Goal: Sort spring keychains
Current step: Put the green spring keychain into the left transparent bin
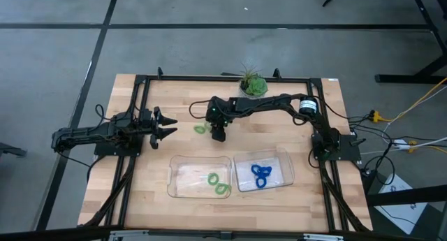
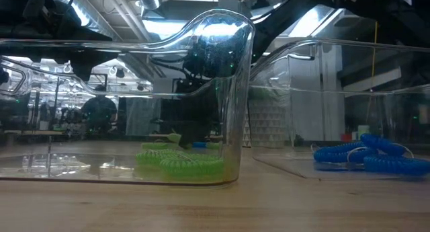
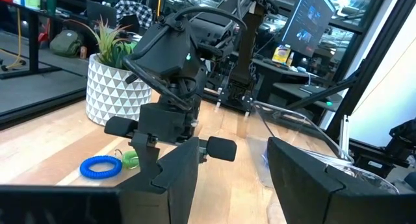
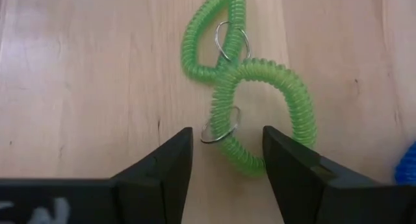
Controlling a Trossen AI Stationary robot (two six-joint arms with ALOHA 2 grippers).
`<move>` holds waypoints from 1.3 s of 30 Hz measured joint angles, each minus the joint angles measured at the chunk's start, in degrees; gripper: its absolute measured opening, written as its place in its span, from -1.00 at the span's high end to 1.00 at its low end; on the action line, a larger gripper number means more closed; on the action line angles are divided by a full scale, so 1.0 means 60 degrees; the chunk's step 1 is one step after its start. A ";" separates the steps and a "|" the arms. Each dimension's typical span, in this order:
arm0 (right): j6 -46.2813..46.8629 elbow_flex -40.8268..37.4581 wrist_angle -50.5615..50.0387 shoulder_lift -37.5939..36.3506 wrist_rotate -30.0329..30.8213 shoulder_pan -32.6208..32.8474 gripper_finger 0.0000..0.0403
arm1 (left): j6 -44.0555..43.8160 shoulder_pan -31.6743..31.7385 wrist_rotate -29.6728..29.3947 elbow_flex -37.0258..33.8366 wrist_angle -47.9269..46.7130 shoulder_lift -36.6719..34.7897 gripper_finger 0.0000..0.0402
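Right now the right gripper [image 4: 226,160] hangs low over two light green coiled plastic spring keychains [image 4: 257,81] lying loose on the wooden table [image 1: 140,178] — its dark fingers stand apart, straddling the near coil and its small metal ring, nothing clamped. So the step in hand looks like a pick of a green loop. Other green coils already lie in the left clear plastic tray [image 1: 174,172], blue ones in the right clear tray [image 1: 283,161], and a bright blue coil [image 3: 101,166] waits on the boards near the potted plant [image 1: 253,83]. Next move, by my judgement: settle lower and close on one loop only — the two touch. The left gripper [image 1: 167,125] waits open at the left side.
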 joint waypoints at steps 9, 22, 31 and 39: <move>0.0133 -0.0020 0.0077 0.0014 0.0427 0.0016 0.54 | -0.0003 0.0000 0.0000 0.0000 0.0001 0.0000 0.12; 0.1273 -0.0018 -0.0004 -0.0040 -0.0428 0.0006 0.85 | 0.0000 0.0003 -0.0002 0.0000 0.0000 0.0000 0.12; 0.1313 0.0852 -0.0939 -0.0479 -0.1831 0.0087 0.94 | 0.0000 0.0000 -0.0004 0.0000 0.0003 0.0000 0.12; 0.0657 0.2428 -0.2821 -0.0824 -0.1953 0.0073 0.94 | -0.0003 0.0001 0.0006 0.0005 0.0015 0.0032 0.12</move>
